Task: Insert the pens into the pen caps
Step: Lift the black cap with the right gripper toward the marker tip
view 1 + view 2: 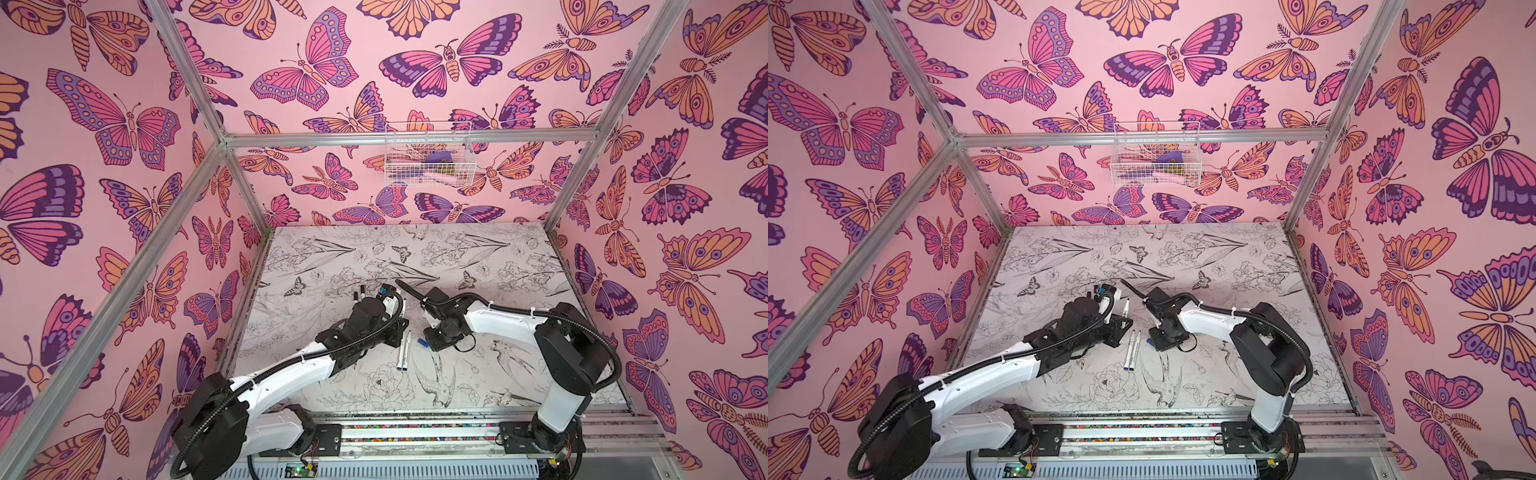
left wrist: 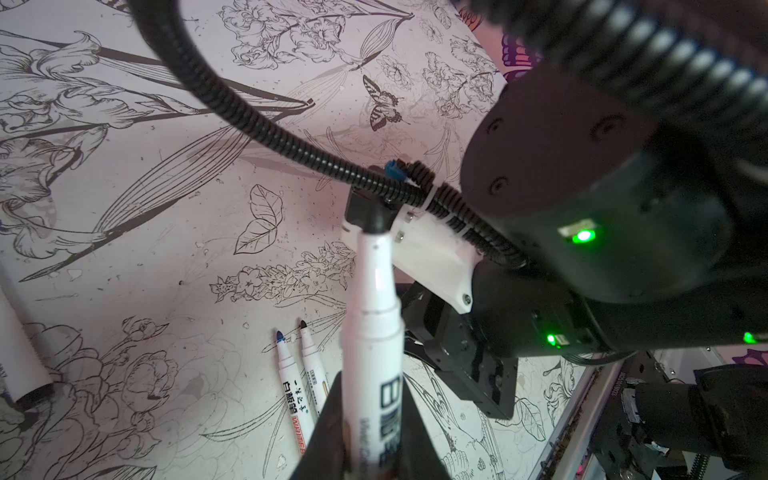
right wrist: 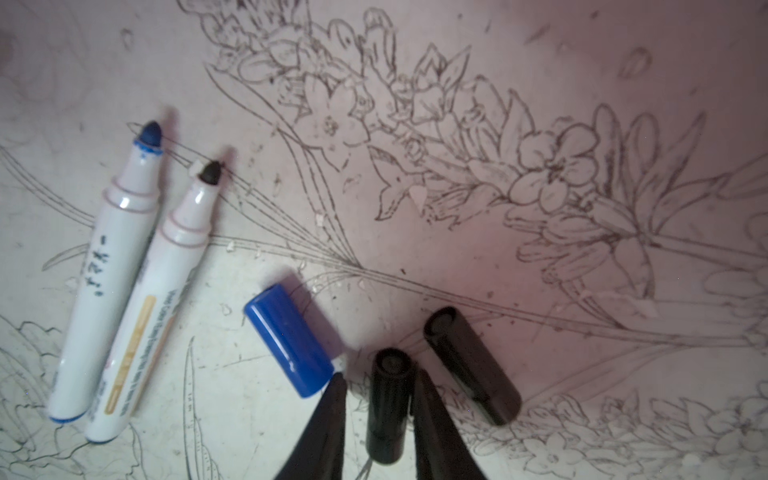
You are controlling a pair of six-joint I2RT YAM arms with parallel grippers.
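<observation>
Left end effector (image 2: 370, 415) was clenched on 1 pen (image 2: 374, 299), raised off the tabletop (image 2: 166, 249). Right end effector (image 3: 378, 374) was released, straddling a black cap (image 3: 388, 407) lying on the tabletop, with a gap on the side of the blue cap (image 3: 291, 336). A blue-tipped pen (image 3: 108, 270) and a black-tipped pen (image 3: 153, 299) lay touching nearby.

Far table (image 1: 457, 249): bare to the back wall, room for either arm.
Between my right jaws: one black cap (image 3: 388, 405) lying flat, a thin gap on its blue-cap side.
Right flanks: blue cap (image 3: 291, 340) just beside one finger (image 3: 328, 428), second black cap (image 3: 471, 365) near the other; tight both ways.
Past the blue cap: open table, then blue-tipped pen (image 3: 106, 270) and black-tipped pen (image 3: 153, 291) side by side.
Ahead of my left jaws: held pen (image 2: 374, 332) points toward my right arm (image 2: 561, 187), barring that way.
Between my arms: loose pens (image 1: 359, 293) beside my left jaws.
</observation>
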